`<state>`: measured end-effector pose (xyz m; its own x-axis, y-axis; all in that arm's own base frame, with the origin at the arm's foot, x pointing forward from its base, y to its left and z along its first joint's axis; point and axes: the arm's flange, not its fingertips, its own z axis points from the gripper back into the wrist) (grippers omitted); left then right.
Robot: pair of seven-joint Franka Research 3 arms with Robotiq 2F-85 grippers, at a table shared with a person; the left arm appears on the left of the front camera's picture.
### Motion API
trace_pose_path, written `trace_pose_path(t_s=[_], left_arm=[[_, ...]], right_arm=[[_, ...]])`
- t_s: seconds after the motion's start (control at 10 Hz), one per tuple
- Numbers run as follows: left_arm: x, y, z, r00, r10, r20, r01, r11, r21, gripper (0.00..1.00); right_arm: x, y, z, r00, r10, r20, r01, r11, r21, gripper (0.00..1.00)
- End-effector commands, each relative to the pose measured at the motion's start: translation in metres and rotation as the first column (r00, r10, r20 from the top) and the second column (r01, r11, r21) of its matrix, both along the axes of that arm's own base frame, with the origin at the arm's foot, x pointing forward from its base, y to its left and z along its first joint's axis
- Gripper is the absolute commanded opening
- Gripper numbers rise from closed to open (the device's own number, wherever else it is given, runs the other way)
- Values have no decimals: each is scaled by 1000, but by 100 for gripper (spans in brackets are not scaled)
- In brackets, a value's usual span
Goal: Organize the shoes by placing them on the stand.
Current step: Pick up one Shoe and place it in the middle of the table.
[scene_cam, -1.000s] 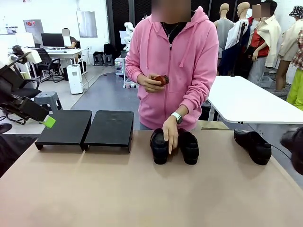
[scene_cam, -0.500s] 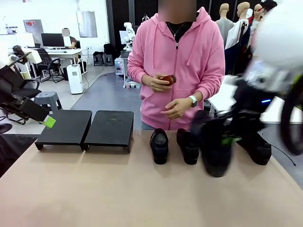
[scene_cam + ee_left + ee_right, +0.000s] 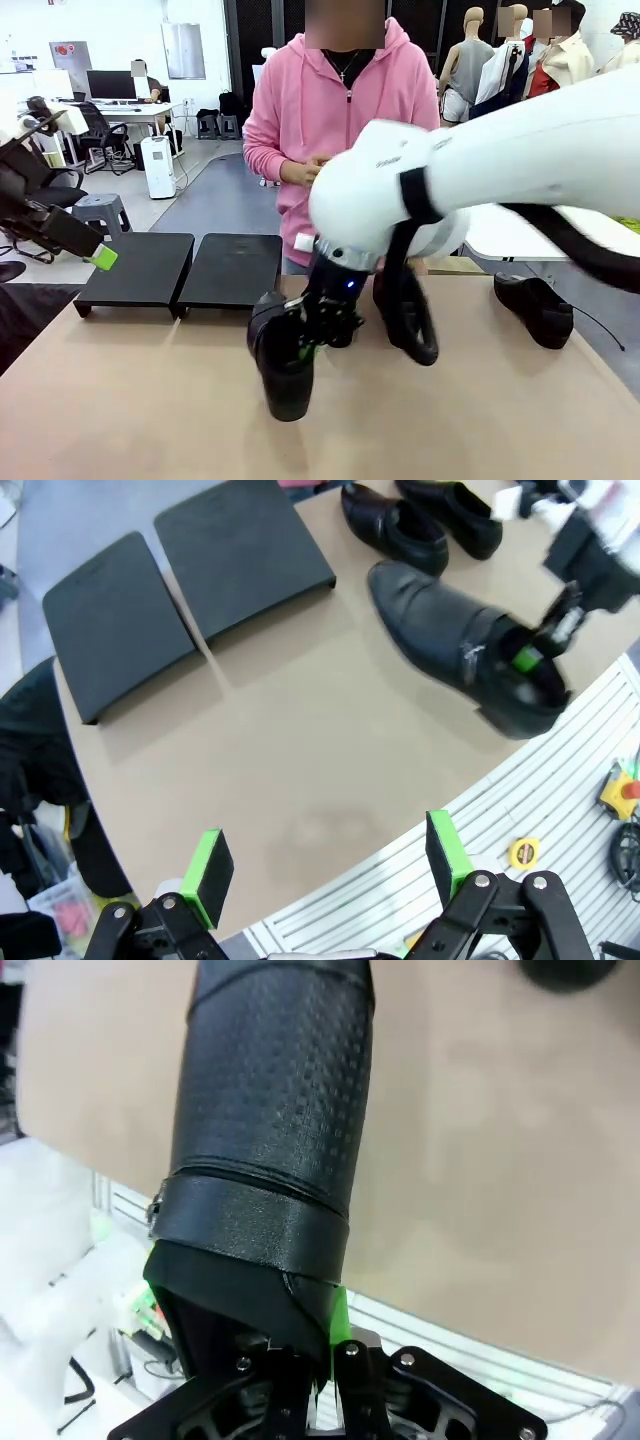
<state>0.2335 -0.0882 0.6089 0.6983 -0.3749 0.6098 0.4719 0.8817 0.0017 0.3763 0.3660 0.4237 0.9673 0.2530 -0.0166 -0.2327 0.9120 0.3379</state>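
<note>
My right gripper [image 3: 313,338] is shut on the heel rim of a black glossy shoe [image 3: 284,368], holding it just above the table's middle with its toe away from me. The right wrist view shows the same shoe [image 3: 272,1110] from the heel, with my right gripper [image 3: 333,1338] pinching the rim. A pair of shoes [image 3: 396,528] lies beyond it, partly hidden by the arm in the front view. Another shoe [image 3: 535,308] lies at the far right. The stand's two black platforms [image 3: 135,270] [image 3: 232,270] sit bare at the far left. My left gripper [image 3: 325,865] hangs open, high over the near left edge.
A person in a pink hoodie [image 3: 300,110] stands at the far side, one hand held at the waist. My right arm [image 3: 480,170] spans the right half of the table. A white table [image 3: 540,235] stands behind on the right. Bare tabletop [image 3: 140,400] lies in front of the stand.
My right arm has swung in from the right and carried a shoe leftward to the table's middle. The person's hand has left the pair of shoes. My left gripper has not moved.
</note>
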Motion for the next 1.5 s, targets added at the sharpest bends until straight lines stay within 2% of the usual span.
trace_pose_path(t_s=[0.0,0.2,0.5,0.6,0.7,0.8,0.9,1.1,1.2,1.4], left_arm=[[0,2,-1,1000,-15,1,15,1000,-8,100],[0,2,-1,1000,-15,1,15,1000,-8,100],[0,2,-1,1000,-15,1,15,1000,-8,100],[0,2,-1,1000,-15,1,15,1000,-8,100],[0,2,-1,1000,-15,1,15,1000,-8,100],[0,2,-1,1000,-15,1,15,1000,-8,100],[0,2,-1,1000,-15,1,15,1000,-8,100],[0,2,-1,1000,-15,1,15,1000,-8,100],[0,2,-1,1000,-15,1,15,1000,-8,100],[0,2,-1,1000,-15,1,15,1000,-8,100]], right_arm=[[15,25,-17,998,-47,34,47,999,12,0],[15,34,-40,998,-56,-1,56,998,-33,0],[16,31,-51,994,-107,-39,103,991,-82,0],[17,30,-51,993,-109,-53,104,991,-83,19],[18,29,-50,992,-117,-50,112,990,-82,74],[17,28,-50,991,-119,-54,115,990,-81,100],[16,26,-47,991,-112,-68,107,992,-65,100],[7,10,-22,992,-97,-78,98,995,12,100],[0,-6,0,994,-102,-41,104,994,32,100],[-6,-43,35,994,-110,6,110,993,-34,100]])
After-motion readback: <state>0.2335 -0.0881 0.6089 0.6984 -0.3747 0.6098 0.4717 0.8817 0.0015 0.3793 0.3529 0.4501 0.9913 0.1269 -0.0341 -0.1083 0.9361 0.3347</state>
